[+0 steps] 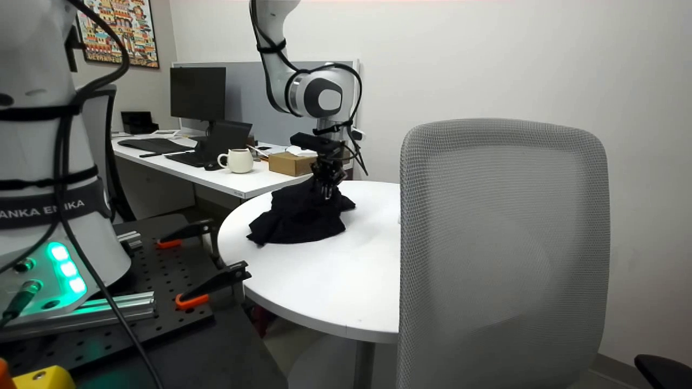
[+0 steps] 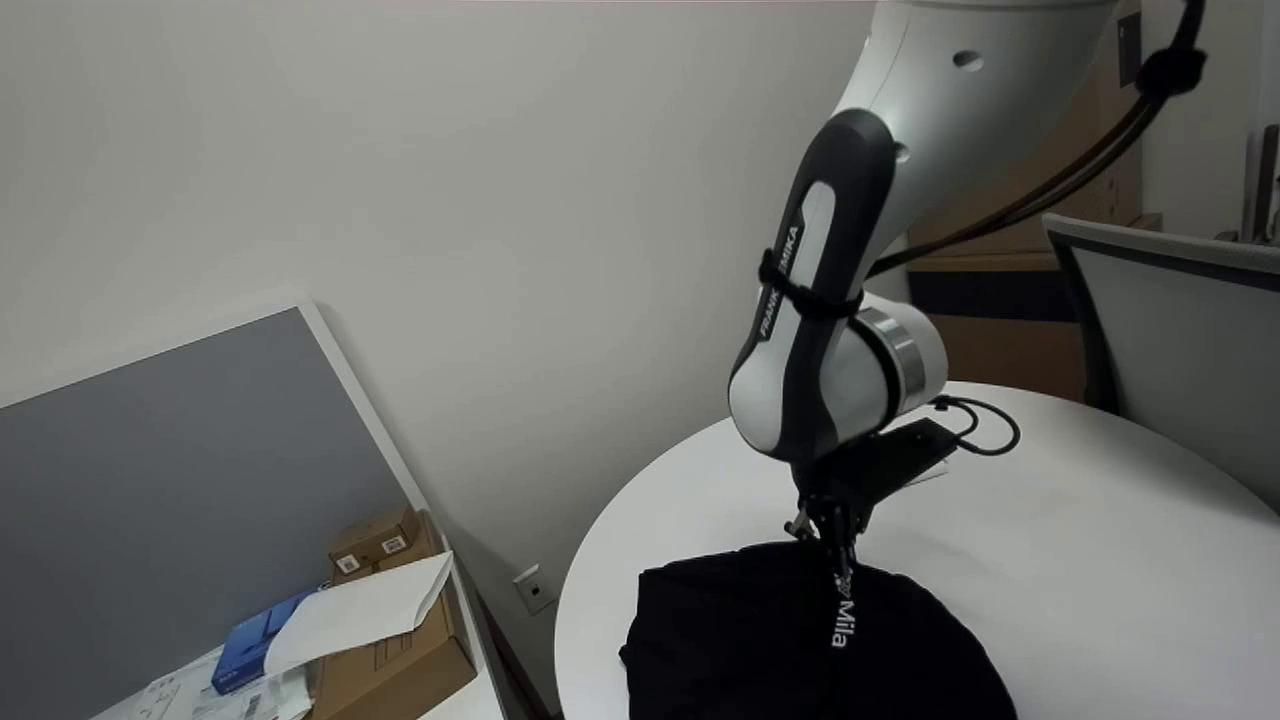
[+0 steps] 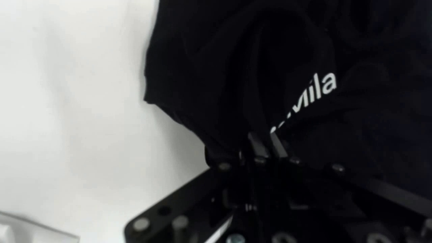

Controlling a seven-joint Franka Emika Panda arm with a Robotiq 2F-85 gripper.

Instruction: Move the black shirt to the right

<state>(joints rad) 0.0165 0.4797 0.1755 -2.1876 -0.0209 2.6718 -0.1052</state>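
Note:
The black shirt (image 1: 303, 224) lies crumpled on the white round table (image 1: 324, 283), near its far left part in an exterior view. It also shows in an exterior view (image 2: 740, 640), with white "Mila" lettering, cut off by the bottom edge. In the wrist view the shirt (image 3: 209, 67) fills the upper middle and right. My gripper (image 3: 263, 135) points down onto the shirt, with its fingers close together and a fold of dark cloth between them. In both exterior views the gripper (image 1: 327, 195) (image 2: 843, 575) touches the shirt. The dark cloth partly hides the fingertips.
A grey mesh chair (image 1: 503, 243) stands against the table's near right side. A desk (image 1: 259, 181) with a mug (image 1: 239, 161), a laptop (image 1: 230, 143) and a cardboard box (image 1: 291, 163) stands behind. Clamps (image 1: 216, 281) sit at the robot's base plate.

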